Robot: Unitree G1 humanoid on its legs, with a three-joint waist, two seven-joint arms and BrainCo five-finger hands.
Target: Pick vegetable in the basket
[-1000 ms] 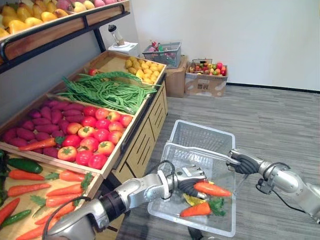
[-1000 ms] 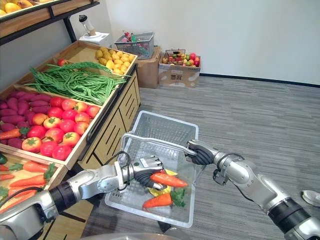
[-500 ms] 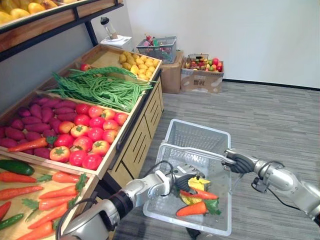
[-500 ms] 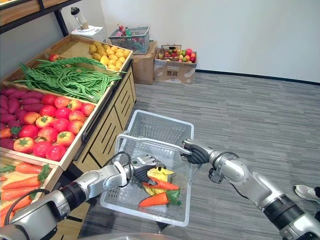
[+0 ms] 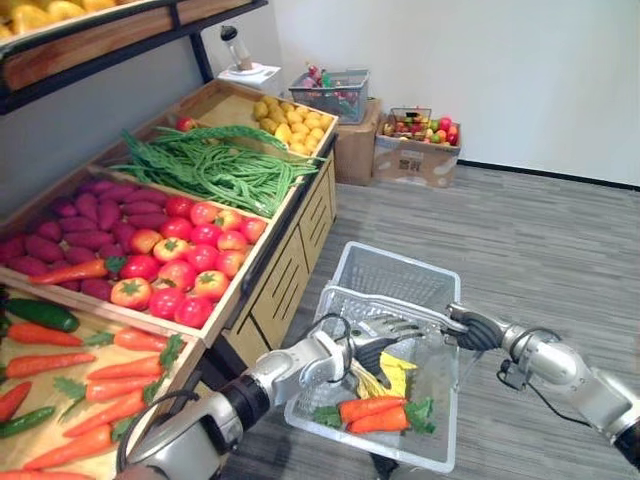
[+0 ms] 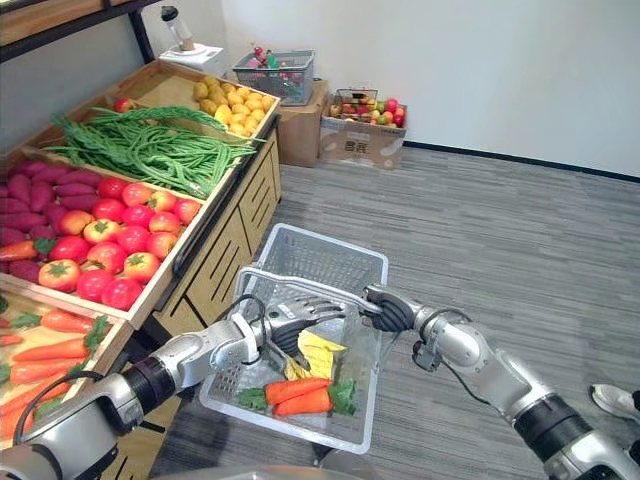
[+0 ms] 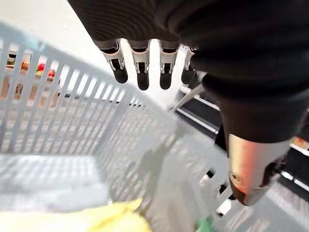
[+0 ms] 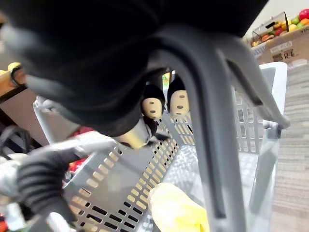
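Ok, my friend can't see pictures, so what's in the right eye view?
The robot's open left hand hovers over a grey basket holding two carrots and something yellow. Its right hand grips the handle, beside a wooden stand of tomatoes and green beans.

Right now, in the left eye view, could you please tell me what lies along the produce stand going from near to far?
Carrots → tomatoes → green beans → yellow fruit.
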